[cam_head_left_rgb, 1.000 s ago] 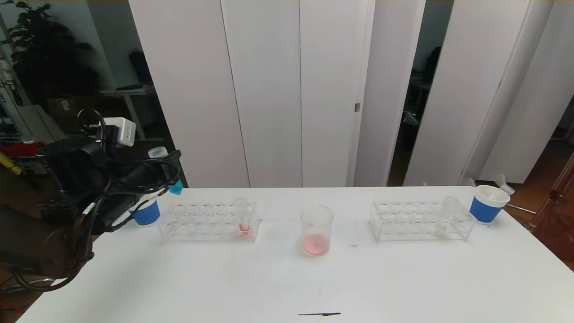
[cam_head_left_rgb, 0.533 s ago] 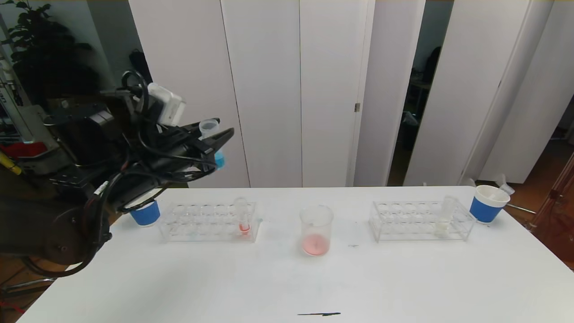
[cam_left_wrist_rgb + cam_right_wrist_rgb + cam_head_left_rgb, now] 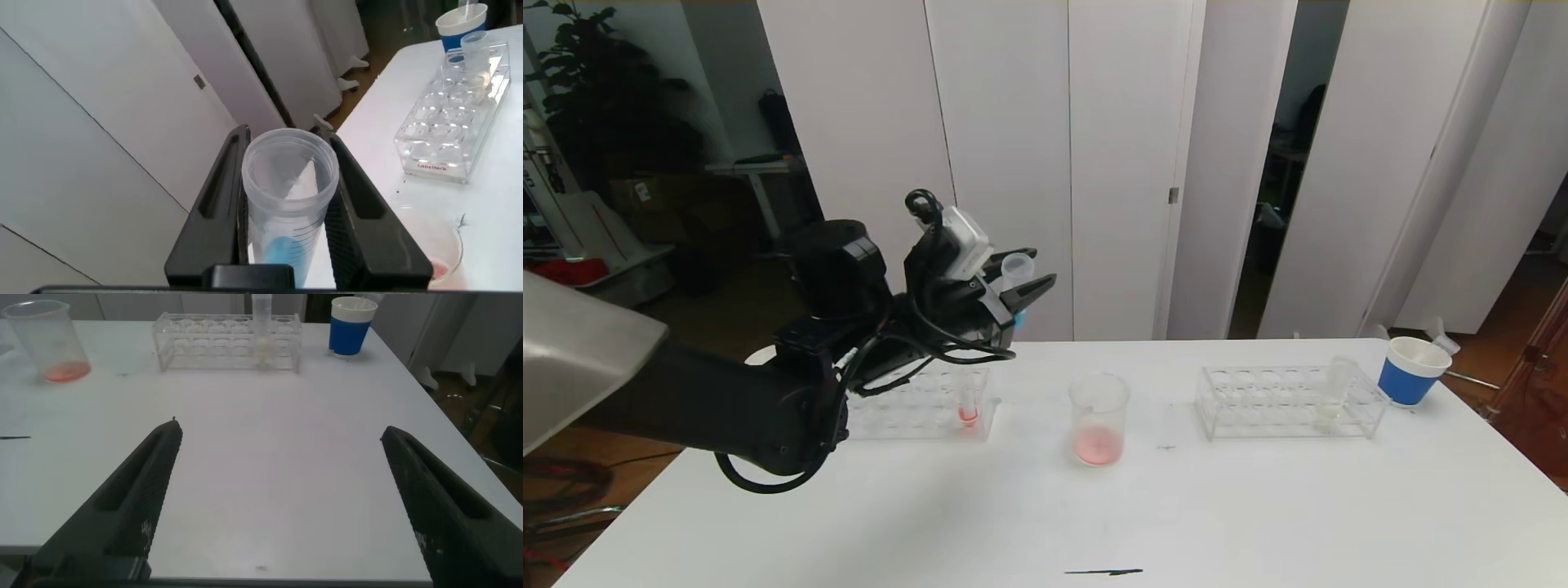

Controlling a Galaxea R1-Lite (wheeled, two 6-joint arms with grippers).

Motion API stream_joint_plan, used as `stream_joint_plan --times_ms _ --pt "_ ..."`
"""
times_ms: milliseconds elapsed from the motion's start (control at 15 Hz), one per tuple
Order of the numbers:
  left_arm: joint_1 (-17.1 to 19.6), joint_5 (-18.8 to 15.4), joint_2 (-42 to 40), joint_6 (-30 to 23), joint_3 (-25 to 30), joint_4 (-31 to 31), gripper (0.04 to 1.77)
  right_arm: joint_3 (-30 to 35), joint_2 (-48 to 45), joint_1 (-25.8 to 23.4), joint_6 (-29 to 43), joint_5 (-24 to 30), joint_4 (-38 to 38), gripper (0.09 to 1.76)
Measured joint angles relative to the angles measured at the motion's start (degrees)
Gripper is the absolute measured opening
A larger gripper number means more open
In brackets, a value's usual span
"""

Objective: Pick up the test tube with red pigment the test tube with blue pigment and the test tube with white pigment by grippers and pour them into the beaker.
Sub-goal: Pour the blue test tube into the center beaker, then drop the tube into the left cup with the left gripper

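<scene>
My left gripper [image 3: 1036, 273] is shut on the test tube with blue pigment [image 3: 1016, 269], held upright in the air above the right end of the left rack, left of and behind the beaker [image 3: 1099, 418]. In the left wrist view the tube [image 3: 288, 196] stands between the two fingers, blue liquid at its bottom. The beaker holds a little pink-red liquid. The test tube with red pigment [image 3: 966, 395] stands in the left rack. The test tube with white pigment [image 3: 1334, 394] stands in the right rack. My right gripper [image 3: 278, 433] is open over bare table, out of the head view.
Two clear racks stand on the white table: the left rack [image 3: 915, 407], partly behind my arm, and the right rack [image 3: 1286, 402]. A blue-banded paper cup [image 3: 1413, 371] sits at the far right. A dark mark [image 3: 1104, 572] lies near the front edge.
My left arm has swung up and to the right from the table's left edge, carrying the blue tube towards the beaker. Nothing on the table has moved.
</scene>
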Motion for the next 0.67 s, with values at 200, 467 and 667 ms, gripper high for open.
stream_joint_plan --times_ms 200,467,667 --pt "-2.1 -2.6 4.0 2.4 -2.5 -2.0 0.60 0.0 0.0 0.0 0.0 0.0 0.0 1.74" --pt "-6.8 -3.1 9.7 5.4 -9.8 -3.2 0.60 0.0 0.0 0.0 0.0 0.0 0.0 1.74" --pt "-7.9 -3.2 14.5 11.1 -13.1 -6.7 0.60 0.0 0.0 0.0 0.0 0.0 0.0 1.74"
